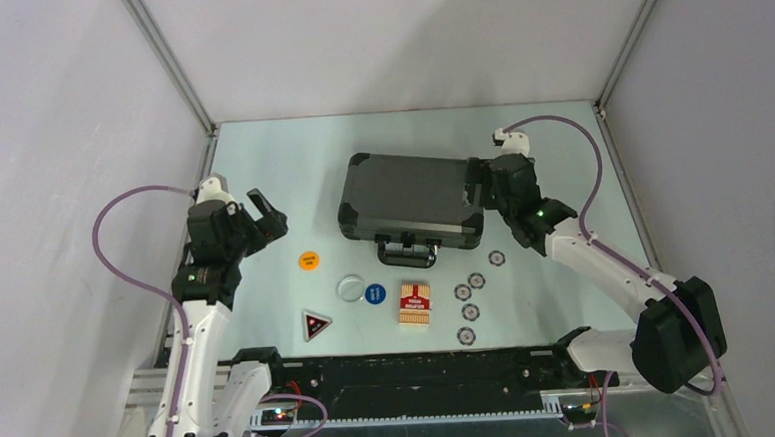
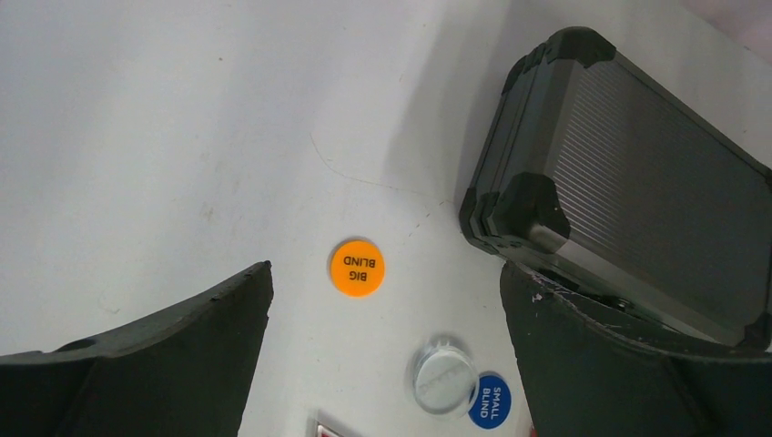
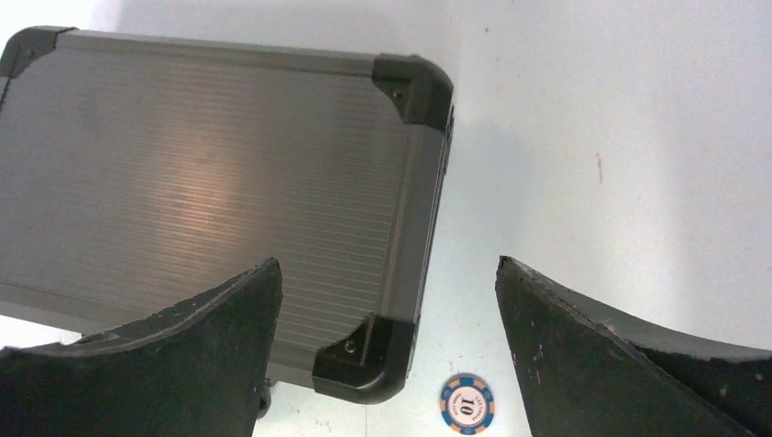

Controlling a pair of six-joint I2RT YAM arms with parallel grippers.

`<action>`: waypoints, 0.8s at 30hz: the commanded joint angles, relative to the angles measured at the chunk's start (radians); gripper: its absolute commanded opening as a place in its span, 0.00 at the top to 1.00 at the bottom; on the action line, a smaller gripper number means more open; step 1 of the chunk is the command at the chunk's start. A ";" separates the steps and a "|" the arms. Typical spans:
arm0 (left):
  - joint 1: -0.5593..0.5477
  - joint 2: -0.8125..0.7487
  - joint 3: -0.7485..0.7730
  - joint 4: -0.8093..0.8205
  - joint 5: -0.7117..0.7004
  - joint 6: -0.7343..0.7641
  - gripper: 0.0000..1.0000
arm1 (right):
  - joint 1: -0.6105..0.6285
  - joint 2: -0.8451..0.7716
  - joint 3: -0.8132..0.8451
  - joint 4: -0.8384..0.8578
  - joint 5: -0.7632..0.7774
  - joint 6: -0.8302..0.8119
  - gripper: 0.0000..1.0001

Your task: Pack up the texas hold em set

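Observation:
The dark grey briefcase [image 1: 407,195] lies shut at the table's middle, its handle [image 1: 405,250] toward me. In front of it lie an orange button [image 1: 309,261], a clear round disc, a blue button [image 1: 374,294], the red card box [image 1: 415,303], a dark triangular marker [image 1: 315,324] and several striped chips [image 1: 471,312]. My left gripper [image 1: 266,213] hangs open, left of the case and above the orange button [image 2: 357,268]. My right gripper [image 1: 478,188] is open over the case's right edge [image 3: 410,209], with one chip [image 3: 467,404] below it. Both hold nothing.
Grey walls with metal frame posts [image 1: 170,60] close in the pale table [image 1: 290,153] on three sides. The arms' base rail [image 1: 412,372] runs along the near edge. Purple cables [image 1: 115,253] loop off both arms.

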 commanded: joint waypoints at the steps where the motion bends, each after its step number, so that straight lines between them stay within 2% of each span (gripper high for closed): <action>1: 0.000 0.021 -0.026 0.062 0.076 -0.075 0.00 | -0.025 -0.045 -0.064 0.013 -0.133 0.083 0.09; 3: -0.034 0.027 -0.049 0.101 0.076 -0.139 0.00 | -0.025 -0.078 -0.107 0.002 -0.157 0.122 0.09; 5: -0.100 0.037 -0.080 0.144 0.019 -0.201 0.00 | -0.041 -0.106 -0.146 -0.036 -0.135 0.189 0.09; 6: -0.124 0.043 -0.101 0.174 -0.056 -0.240 0.00 | -0.052 -0.120 -0.162 -0.056 -0.114 0.248 0.09; 9: -0.198 0.115 -0.128 0.247 -0.127 -0.298 0.00 | -0.130 -0.146 -0.207 -0.112 -0.116 0.319 0.10; 14: -0.205 0.291 -0.068 0.333 -0.220 -0.302 0.01 | -0.250 -0.170 -0.226 -0.152 -0.164 0.356 0.11; 18: -0.198 0.456 0.011 0.334 -0.201 -0.284 0.02 | -0.316 -0.124 -0.226 -0.121 -0.259 0.334 0.10; 24: -0.198 0.649 0.109 0.335 -0.055 -0.232 0.09 | -0.339 -0.013 -0.208 -0.070 -0.354 0.290 0.10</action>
